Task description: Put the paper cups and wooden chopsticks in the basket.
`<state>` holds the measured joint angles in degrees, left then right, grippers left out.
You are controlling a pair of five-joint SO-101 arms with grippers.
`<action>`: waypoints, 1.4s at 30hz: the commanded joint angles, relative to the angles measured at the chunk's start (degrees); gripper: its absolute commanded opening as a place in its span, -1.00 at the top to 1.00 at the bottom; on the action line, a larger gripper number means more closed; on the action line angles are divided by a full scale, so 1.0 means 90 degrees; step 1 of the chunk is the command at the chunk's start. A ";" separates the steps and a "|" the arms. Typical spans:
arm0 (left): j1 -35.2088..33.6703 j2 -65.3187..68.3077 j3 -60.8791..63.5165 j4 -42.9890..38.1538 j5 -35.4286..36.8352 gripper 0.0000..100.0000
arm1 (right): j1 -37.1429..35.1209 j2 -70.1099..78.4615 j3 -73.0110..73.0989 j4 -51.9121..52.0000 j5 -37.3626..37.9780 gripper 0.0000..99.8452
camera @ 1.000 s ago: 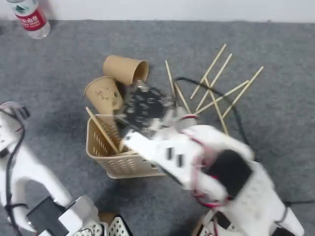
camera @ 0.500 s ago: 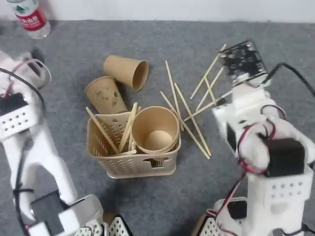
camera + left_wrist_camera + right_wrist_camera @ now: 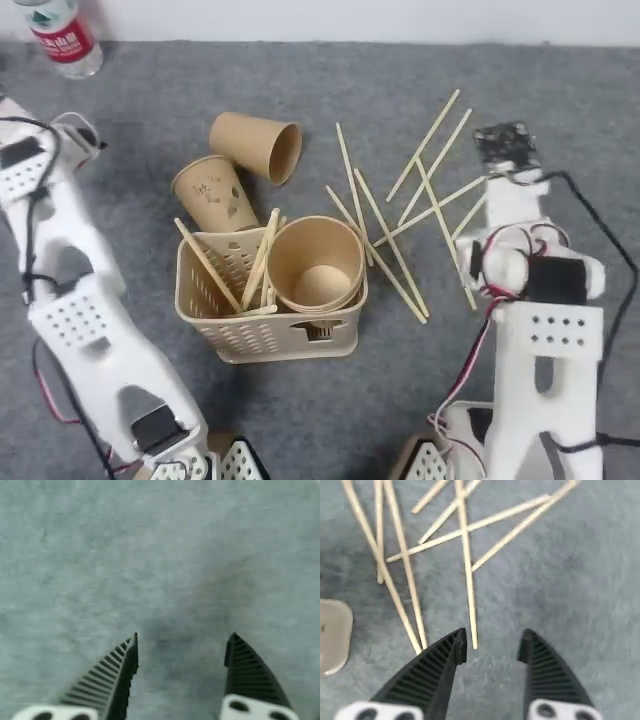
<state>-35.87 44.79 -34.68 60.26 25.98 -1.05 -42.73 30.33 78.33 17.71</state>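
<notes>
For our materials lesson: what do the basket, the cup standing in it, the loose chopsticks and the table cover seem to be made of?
Basket: probably moulded plastic, beige and matt, with slotted walls.
Cup: brown paper, matt, with a rolled rim.
Chopsticks: pale bare wood, likely unvarnished.
Table cover: grey fabric, perhaps felt, with a fuzzy surface.

Surface: you're working on a grey felt-like carpet (image 3: pixel 150 100) from edge to edge | Far edge: a white wall (image 3: pixel 350 18) borders it | Far-left corner: your red-labelled plastic bottle (image 3: pixel 62 35) sits there | Light: even, soft shadows
</notes>
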 commanded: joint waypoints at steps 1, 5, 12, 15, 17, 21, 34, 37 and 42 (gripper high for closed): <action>-0.0293 0.1553 -0.4176 0.2276 -0.0713 0.46 | -0.0894 -0.0327 -0.1553 0.0610 0.0479 0.79; -0.0400 0.3067 -0.6413 0.3663 -0.0908 0.46 | -0.2291 -0.0063 -0.3604 0.1949 0.0703 0.68; -0.0537 0.4259 -0.6725 0.3429 -0.0908 0.46 | -0.3228 0.1118 -0.5431 0.2720 0.0410 0.65; -0.0547 0.4376 -0.6852 0.3341 -0.0908 0.46 | -0.3922 0.1363 -0.5490 0.2750 0.0381 0.65; -0.0547 0.4425 -0.6823 0.3184 -0.0908 0.46 | -0.4391 0.1490 -0.5392 0.2740 0.0234 0.65; -0.0547 0.4542 -0.6833 0.3018 -0.0908 0.46 | -0.4928 0.1792 -0.5167 0.2730 -0.0098 0.65; -0.0518 0.3770 -0.6842 0.4034 -0.0908 0.46 | -0.3853 0.2613 -0.4669 0.2720 -0.0078 0.65; -0.0440 0.3243 -0.6842 0.4503 -0.0908 0.46 | -0.3824 0.2642 -0.4659 0.2720 -0.0078 0.65; -0.0479 0.2676 -0.6794 0.4493 -0.1172 0.46 | -0.3844 0.2427 -0.5070 0.2711 -0.0068 0.65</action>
<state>-40.35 76.26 -94.73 98.77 17.36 -36.31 -19.34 -11.87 100.66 17.71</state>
